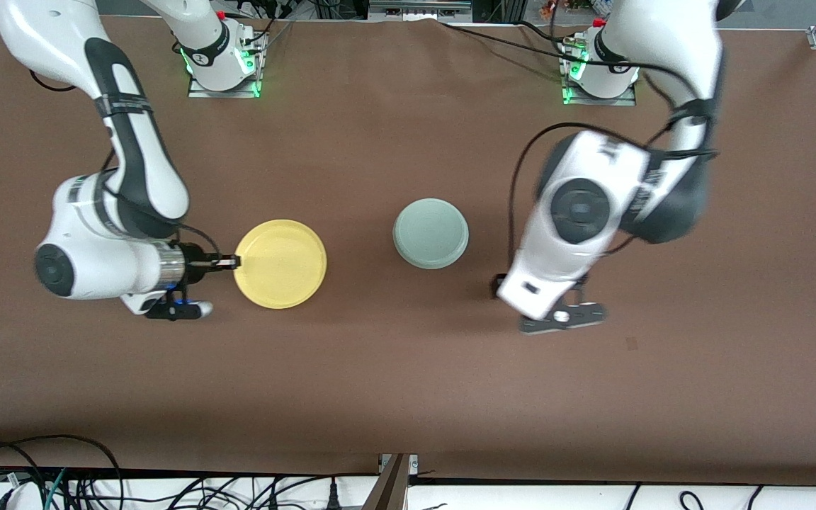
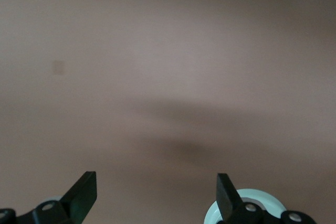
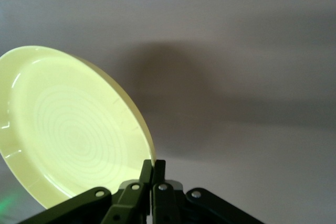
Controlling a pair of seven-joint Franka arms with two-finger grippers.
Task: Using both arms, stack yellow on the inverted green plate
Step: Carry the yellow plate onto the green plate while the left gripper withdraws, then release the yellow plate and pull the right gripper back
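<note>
Mint-green and bottom-up, the green plate lies on the brown table and serves as the landmark. Toward the right arm's end of the table from it, well apart, sits the yellow plate, right way up; the right gripper pinches its rim, jaws clenched. Toward the left arm's end, the left gripper hovers over bare table with its fingers spread, gripping nothing.

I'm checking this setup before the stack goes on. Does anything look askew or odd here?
Nothing looks damaged or spilled. The green plate lies upside down on the table, as the task wants. The right gripper is shut on the rim of the yellow plate; the left gripper hangs open over bare table.
</note>
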